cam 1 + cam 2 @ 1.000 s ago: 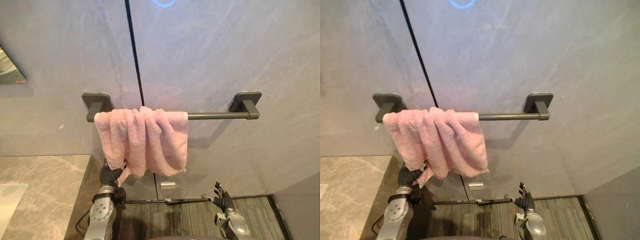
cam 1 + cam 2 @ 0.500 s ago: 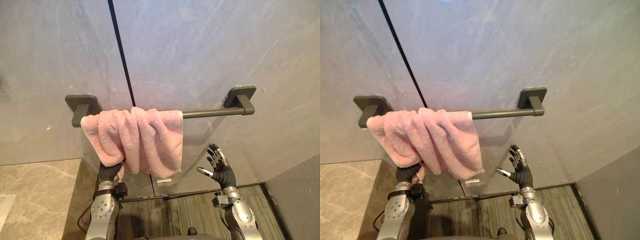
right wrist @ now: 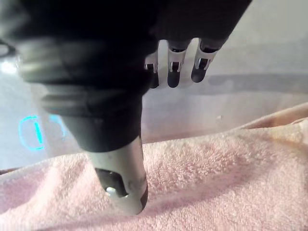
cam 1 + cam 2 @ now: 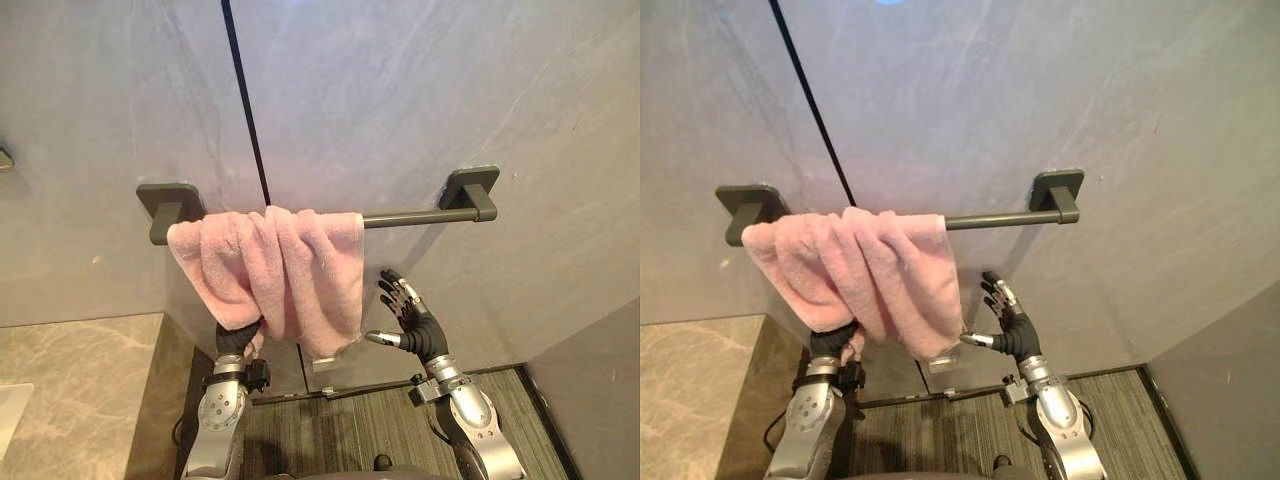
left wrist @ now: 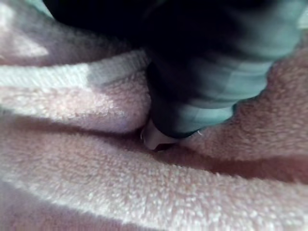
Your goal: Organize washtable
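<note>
A pink towel (image 4: pixel 270 265) hangs bunched over the left half of a dark grey wall bar (image 4: pixel 410 216). My left hand (image 4: pixel 232 342) reaches up under the towel's lower left edge, its fingers curled into the cloth, and a small corner pokes out beside it. In the left wrist view a digit (image 5: pixel 192 110) presses into the pink folds (image 5: pixel 96 183). My right hand (image 4: pixel 415 325) is open with fingers spread, just right of the towel's lower right corner, the thumb close to the cloth. The right wrist view shows its fingers (image 3: pixel 175 67) straight above the towel (image 3: pixel 216 163).
A marble counter (image 4: pixel 80 380) lies at the lower left, with a white basin edge (image 4: pixel 8 415) at its side. The bar is fixed to a grey stone wall with a dark vertical seam (image 4: pixel 245 100). A striped mat (image 4: pixel 350 430) covers the floor below.
My right hand has risen from near the floor and moved left to the towel's lower right corner. The left hand is still under the towel's lower left edge. The camera has shifted.
</note>
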You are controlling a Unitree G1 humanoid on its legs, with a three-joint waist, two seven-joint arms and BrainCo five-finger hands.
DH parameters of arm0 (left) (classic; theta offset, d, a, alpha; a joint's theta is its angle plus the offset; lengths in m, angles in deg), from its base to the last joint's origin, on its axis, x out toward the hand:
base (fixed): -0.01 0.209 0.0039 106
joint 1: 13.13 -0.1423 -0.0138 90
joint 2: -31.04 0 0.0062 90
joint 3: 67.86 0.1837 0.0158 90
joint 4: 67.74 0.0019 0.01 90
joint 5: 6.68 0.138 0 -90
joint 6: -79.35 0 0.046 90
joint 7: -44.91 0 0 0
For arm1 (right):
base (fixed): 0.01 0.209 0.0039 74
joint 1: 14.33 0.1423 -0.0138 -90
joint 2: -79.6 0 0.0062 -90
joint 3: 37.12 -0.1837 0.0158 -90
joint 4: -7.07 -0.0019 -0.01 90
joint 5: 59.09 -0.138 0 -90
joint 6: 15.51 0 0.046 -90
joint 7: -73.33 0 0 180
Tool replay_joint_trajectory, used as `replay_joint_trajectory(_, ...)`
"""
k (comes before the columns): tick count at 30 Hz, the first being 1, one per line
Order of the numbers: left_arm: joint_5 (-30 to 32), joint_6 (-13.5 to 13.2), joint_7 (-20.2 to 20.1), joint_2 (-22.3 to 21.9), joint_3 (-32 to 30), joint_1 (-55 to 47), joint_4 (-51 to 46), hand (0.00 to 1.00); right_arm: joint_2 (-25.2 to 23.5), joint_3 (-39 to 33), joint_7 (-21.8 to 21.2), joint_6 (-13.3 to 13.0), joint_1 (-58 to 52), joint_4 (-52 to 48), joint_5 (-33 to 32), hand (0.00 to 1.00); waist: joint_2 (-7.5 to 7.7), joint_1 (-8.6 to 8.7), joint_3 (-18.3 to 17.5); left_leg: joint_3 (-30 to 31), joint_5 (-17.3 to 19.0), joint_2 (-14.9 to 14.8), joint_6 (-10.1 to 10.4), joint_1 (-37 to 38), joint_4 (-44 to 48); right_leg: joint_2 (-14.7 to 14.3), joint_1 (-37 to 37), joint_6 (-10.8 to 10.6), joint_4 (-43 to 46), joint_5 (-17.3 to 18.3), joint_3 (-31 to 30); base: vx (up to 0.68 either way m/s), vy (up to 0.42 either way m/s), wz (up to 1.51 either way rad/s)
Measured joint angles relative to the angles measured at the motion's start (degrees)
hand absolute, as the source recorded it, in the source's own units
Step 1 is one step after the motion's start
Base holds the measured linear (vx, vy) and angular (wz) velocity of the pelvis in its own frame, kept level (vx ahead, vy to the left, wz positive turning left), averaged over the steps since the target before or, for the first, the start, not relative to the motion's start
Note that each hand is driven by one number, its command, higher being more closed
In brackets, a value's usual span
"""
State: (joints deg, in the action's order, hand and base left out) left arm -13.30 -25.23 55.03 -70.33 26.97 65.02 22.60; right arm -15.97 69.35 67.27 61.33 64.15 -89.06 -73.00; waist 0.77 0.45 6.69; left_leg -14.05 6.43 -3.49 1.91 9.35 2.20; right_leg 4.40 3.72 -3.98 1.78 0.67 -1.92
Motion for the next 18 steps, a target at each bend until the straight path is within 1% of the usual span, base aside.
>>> replay_joint_trajectory(7, -0.09, -0.59, -0.11, -0.33, 2.48, 1.38, -0.02, 1.00, 0.31, 4.73, -0.39, 0.01, 3.21, 1.79, 0.83, 0.00, 0.01, -0.20, -0.02, 0.76, -0.06, 0.03, -0.04, -0.40, 0.23, 0.10, 0.05, 0.00, 0.06, -0.01, 0.57, -0.02, -0.022, 0.05)
replay_joint_trajectory(10, -0.57, -0.71, -0.14, -1.41, 3.10, 1.85, -0.02, 1.00, 0.33, 6.54, -0.40, 0.03, 4.79, 4.03, 1.20, 0.00, -0.01, -0.31, -0.03, 1.59, -0.21, 0.19, -0.17, -0.59, 0.23, 0.32, 0.30, 0.00, 0.03, 0.00, 1.50, -0.01, -0.020, 0.14)
replay_joint_trajectory(14, -0.75, -0.74, -0.21, -1.39, 4.64, 1.85, -0.02, 1.00, 0.24, 7.59, -0.42, 0.11, 5.77, 5.49, 1.60, 0.00, -0.02, -1.18, -0.04, 2.35, -0.50, 0.37, -0.25, -0.60, 0.02, 0.50, 0.64, 0.00, -0.01, 0.00, 2.16, -0.03, -0.019, 0.11)
replay_joint_trajectory(15, -1.28, -0.74, -0.22, -1.39, 4.71, 1.82, -0.02, 1.00, 0.23, 8.17, -0.42, 0.12, 6.28, 5.94, 1.73, 1.00, 0.01, -1.23, -0.06, 2.66, -0.71, 0.44, -0.32, -0.60, -0.14, 0.59, 0.73, 0.00, -0.02, 0.00, 2.48, -0.04, -0.021, 0.13)
replay_joint_trajectory(18, -1.70, -0.78, -0.25, -1.45, 5.15, 1.79, -0.01, 1.00, -0.30, 9.60, -0.49, 0.51, 8.13, 8.01, 2.01, 1.00, 0.02, -1.25, -0.09, 3.30, -1.13, 0.59, -0.43, -0.63, -0.35, 0.80, 0.97, 0.01, -0.04, 0.00, 3.05, -0.04, -0.019, 0.11)
